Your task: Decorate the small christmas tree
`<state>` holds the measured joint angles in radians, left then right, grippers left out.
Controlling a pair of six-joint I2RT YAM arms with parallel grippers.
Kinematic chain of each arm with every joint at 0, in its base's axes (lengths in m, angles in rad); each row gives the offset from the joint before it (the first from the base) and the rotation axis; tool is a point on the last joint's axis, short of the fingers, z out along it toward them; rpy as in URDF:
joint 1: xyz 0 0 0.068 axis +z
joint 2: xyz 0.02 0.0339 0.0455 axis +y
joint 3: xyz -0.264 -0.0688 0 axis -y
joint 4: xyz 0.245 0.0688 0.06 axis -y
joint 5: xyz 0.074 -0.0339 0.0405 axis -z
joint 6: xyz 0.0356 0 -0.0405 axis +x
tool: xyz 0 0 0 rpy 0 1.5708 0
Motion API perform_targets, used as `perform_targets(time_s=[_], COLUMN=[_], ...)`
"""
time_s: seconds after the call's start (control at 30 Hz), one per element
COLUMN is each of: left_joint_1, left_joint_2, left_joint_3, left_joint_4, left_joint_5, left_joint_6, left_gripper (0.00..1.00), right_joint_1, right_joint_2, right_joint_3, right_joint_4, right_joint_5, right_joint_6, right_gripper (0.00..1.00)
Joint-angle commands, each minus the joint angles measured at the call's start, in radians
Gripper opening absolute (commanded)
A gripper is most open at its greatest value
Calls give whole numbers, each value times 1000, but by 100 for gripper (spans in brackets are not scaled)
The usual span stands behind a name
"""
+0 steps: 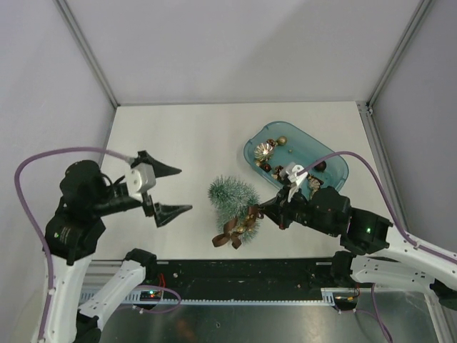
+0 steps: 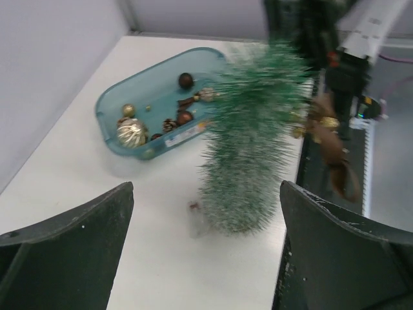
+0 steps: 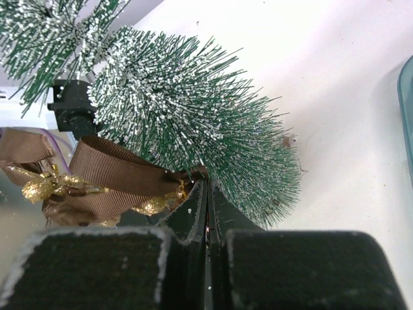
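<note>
From above, the small christmas tree (image 1: 232, 194) is seen standing near the middle of the tabletop's (image 1: 171, 136) near edge, with the left gripper (image 1: 183, 190) spread wide just to its left and holding nothing.

In the left wrist view, a teal tray (image 2: 103, 111) of ornaments is shown beyond the tree.

In the right wrist view, the right gripper (image 3: 205, 190) is clenched on a brown ribbon bow (image 3: 116, 171) against the bristles.

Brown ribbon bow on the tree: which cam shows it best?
Right wrist: brown bow close up, ribbon texture sharp. Top external shows it whole but small, against the tree; left wrist shows it blurred.
</note>
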<state>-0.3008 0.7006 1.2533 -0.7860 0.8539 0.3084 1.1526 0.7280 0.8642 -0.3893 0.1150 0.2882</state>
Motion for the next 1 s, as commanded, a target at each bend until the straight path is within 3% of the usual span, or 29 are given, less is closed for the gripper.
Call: perform_targets(time_s=[0.0,0.17,0.47,0.57,0.67,0.77,0.87,0.97], left_joint_1=[-11,-103,-154,-202,-312,-441,-482,-488], left_joint_2=[-1,-42,-14,9,45,63,60,47], left_joint_3=[26,-75,-183,-202,-220,-244,-257,-269], left_joint_4=[-220,-298,-283,-266,-222,-135,-42,41], left_joint_5=[209,269,342,335,288,211,133,66], left_joint_6=[138,181,285,327,333,285,243,198], left_gripper=[100,100,98,90,79,74,67,52], right_joint_1=[15,26,63,75,82,86,94,103], right_joint_2=[-13,-12,13,16,11,1,-11,-23], right_joint_3=[-2,-2,-2,-2,-2,-2,-3,-3], right_joint_4=[72,89,99,96,92,84,73,68], right_joint_5=[45,50,95,117,135,154,174,187], right_joint_6=[32,44,61,65,69,76,84,87], right_gripper=[0,0,0,0,0,0,0,0])
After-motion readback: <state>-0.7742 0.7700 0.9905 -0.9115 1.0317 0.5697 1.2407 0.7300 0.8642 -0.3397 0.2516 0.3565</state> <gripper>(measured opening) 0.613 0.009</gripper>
